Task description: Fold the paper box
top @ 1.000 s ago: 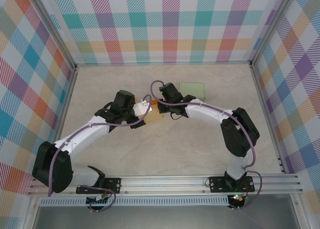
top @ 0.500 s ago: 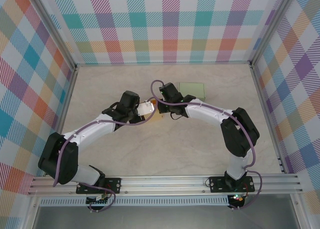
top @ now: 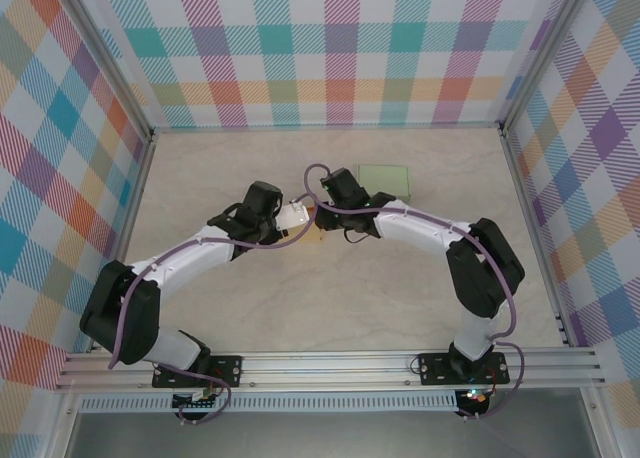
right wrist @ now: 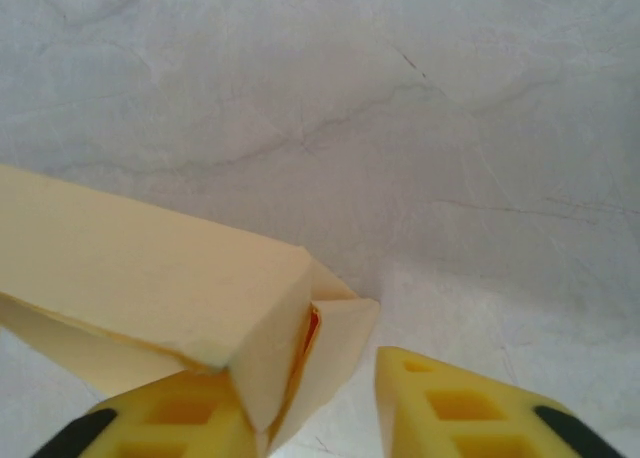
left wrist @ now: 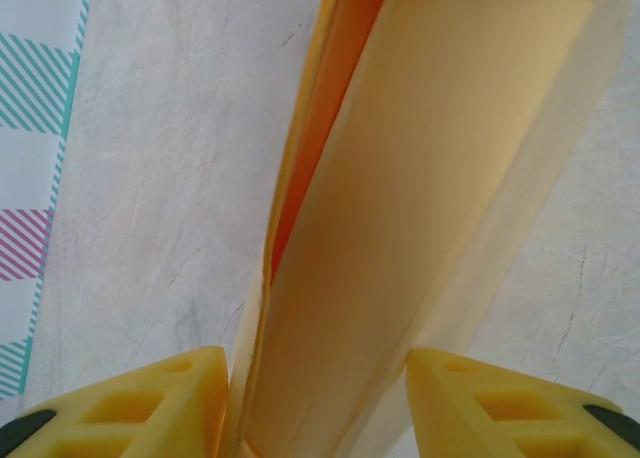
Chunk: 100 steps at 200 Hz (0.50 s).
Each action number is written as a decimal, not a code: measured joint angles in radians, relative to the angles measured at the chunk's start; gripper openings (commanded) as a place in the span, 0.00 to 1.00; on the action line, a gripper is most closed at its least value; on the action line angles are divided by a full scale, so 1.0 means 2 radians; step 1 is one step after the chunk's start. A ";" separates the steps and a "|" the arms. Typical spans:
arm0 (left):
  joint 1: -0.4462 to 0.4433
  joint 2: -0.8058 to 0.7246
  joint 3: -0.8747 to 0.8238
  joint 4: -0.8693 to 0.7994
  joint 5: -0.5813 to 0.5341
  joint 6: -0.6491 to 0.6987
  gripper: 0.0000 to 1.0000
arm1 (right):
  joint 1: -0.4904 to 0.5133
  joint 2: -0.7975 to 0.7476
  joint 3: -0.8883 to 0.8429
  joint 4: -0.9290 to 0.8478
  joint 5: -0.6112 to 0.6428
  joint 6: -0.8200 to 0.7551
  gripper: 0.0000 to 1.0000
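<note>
Pale marbled table [top: 330, 308] (green box, yellow paper box [top: 312, 228])

One yellow paper box [top: 312, 230], one pale green box [top: 384, 181], two end effectors

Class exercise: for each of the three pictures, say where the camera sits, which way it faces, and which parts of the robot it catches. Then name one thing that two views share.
Top external: fixed above and behind the arms, looking down on the table; both arms with bases below, left gripper and right gripper meeting mid-table.
Left wrist: on the left arm, facing along its yellow fingers at the paper box.
Right wrist: on the right arm, facing down past its fingers at one box corner.
Shared: both wrist views show the paper box.
</note>
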 measured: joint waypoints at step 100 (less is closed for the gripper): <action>-0.002 0.014 0.031 -0.043 0.008 -0.022 0.62 | 0.003 -0.072 -0.039 -0.056 -0.056 -0.002 0.51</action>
